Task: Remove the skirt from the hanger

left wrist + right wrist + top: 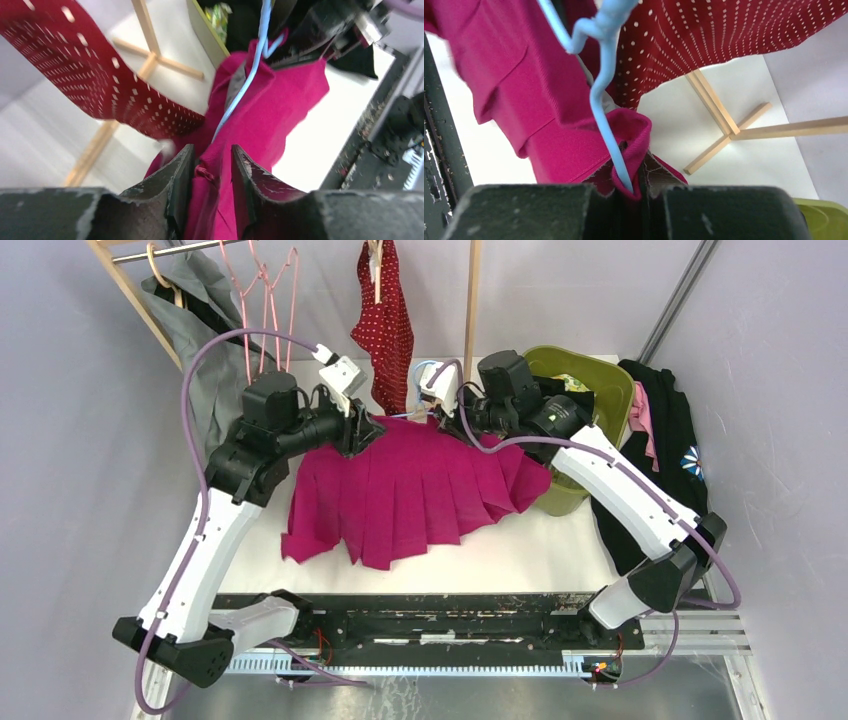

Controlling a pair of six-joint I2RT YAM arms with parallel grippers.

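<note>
Now, skirt (400,490): soft, light, limp; grip waistband (205,172).
Left fingers (170,185): closed on waistband corner.
Right fingers (659,180): clamping waistband with hanger (604,125) wire.

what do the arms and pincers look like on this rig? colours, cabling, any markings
Both match: white moulded shells on the left arm and right arm, with black joint housings and bases. A purple cable loops along each. The left pincer and right pincer have black wedge-shaped fingers, scuffed at the edges. No legible markings.
</note>
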